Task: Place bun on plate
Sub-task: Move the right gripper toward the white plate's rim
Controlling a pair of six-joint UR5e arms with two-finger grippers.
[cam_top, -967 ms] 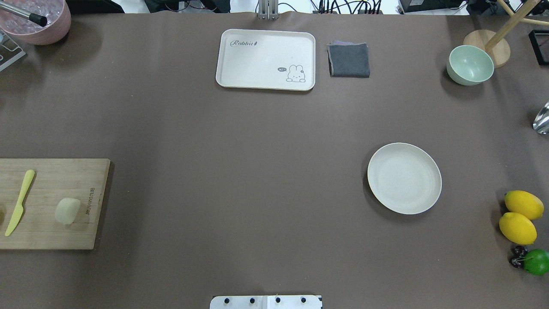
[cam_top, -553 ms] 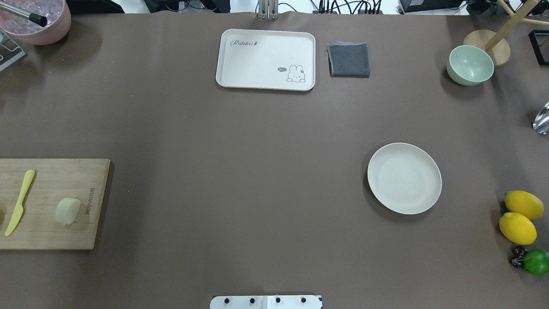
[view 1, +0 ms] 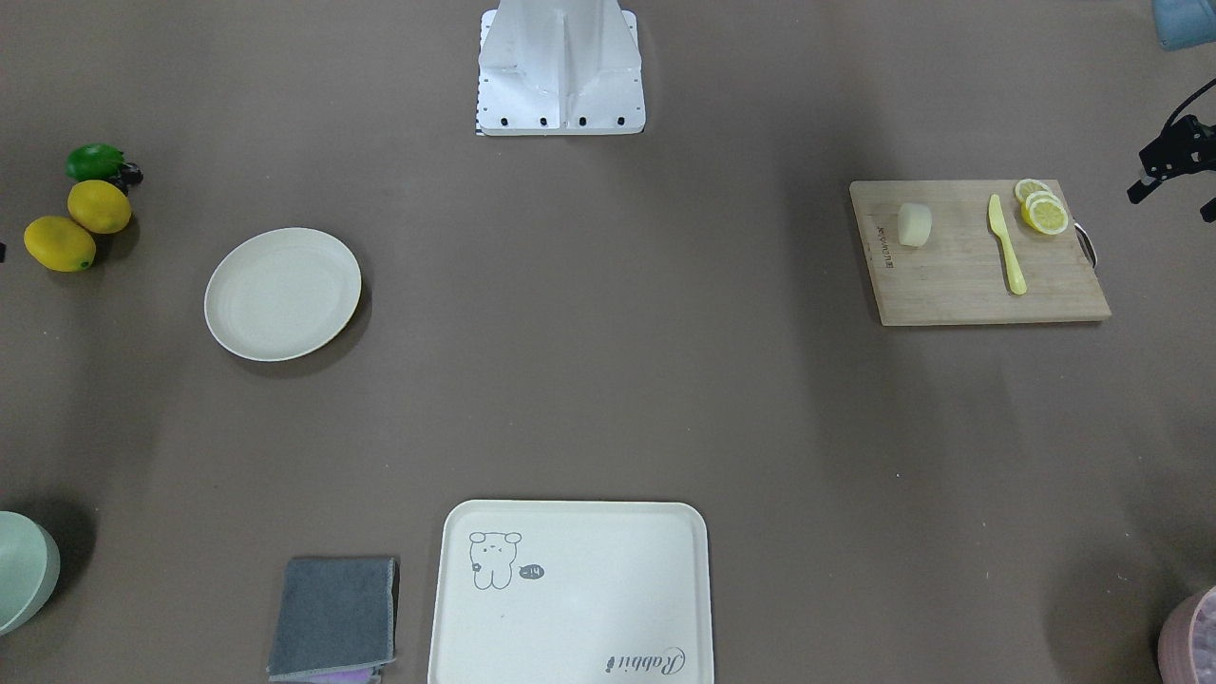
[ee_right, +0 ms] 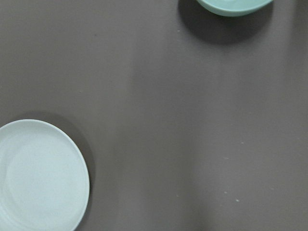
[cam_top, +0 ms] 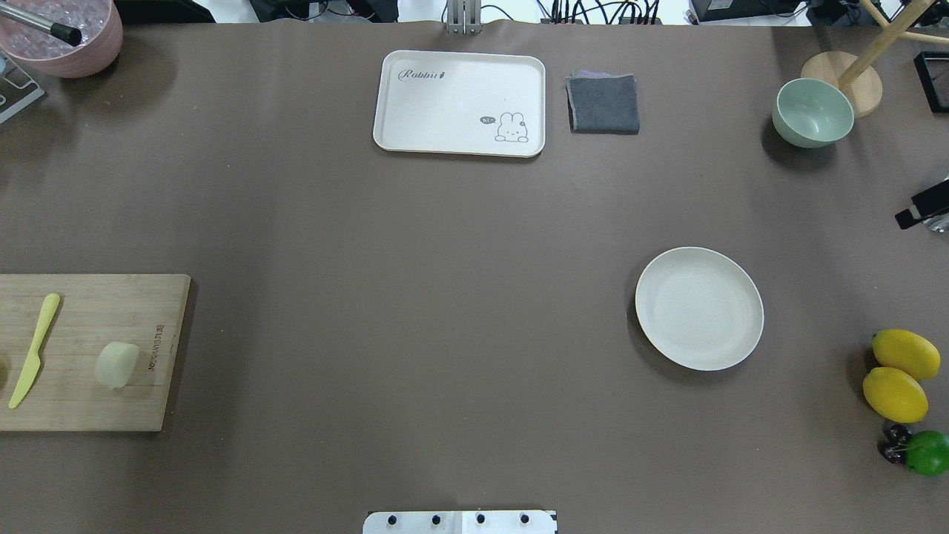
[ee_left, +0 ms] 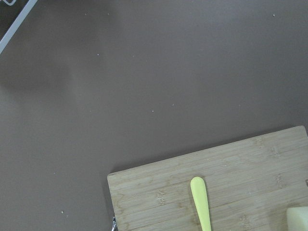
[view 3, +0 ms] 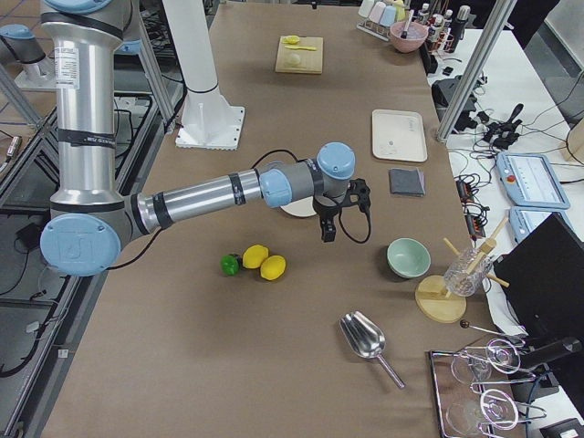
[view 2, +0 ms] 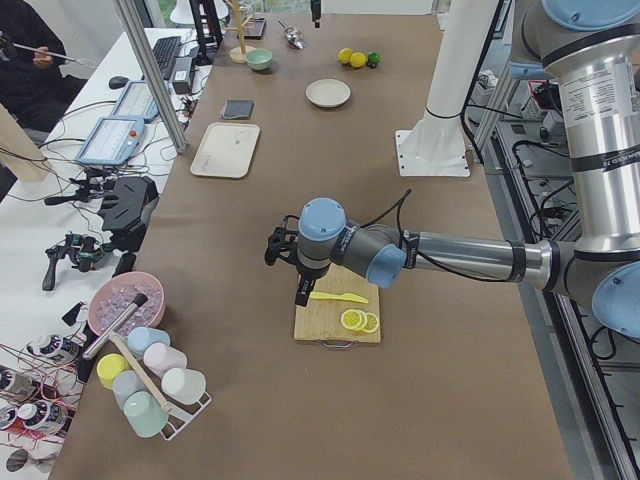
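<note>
The bun (cam_top: 117, 364), a pale cream chunk, lies on the wooden cutting board (cam_top: 89, 404) at the table's left edge. It also shows in the front view as bun (view 1: 914, 225). The round cream plate (cam_top: 699, 308) sits bare on the right half, and plate (ee_right: 41, 175) fills the lower left of the right wrist view. My left gripper (view 1: 1171, 203) hovers beyond the board's outer end with its fingers spread, holding nothing. My right gripper (cam_top: 923, 210) pokes in at the right edge, past the plate. Only one finger shows, so I cannot tell its state.
On the board lie a yellow knife (cam_top: 33, 348) and lemon slices (view 1: 1043, 209). A cream tray (cam_top: 460, 102), grey cloth (cam_top: 603, 102) and green bowl (cam_top: 812, 111) line the far side. Two lemons (cam_top: 901, 371) and a lime (cam_top: 927, 452) sit right of the plate.
A black finger of my right gripper has come into the overhead view at the right edge, over the metal scoop. Bun and plate have not moved.
</note>
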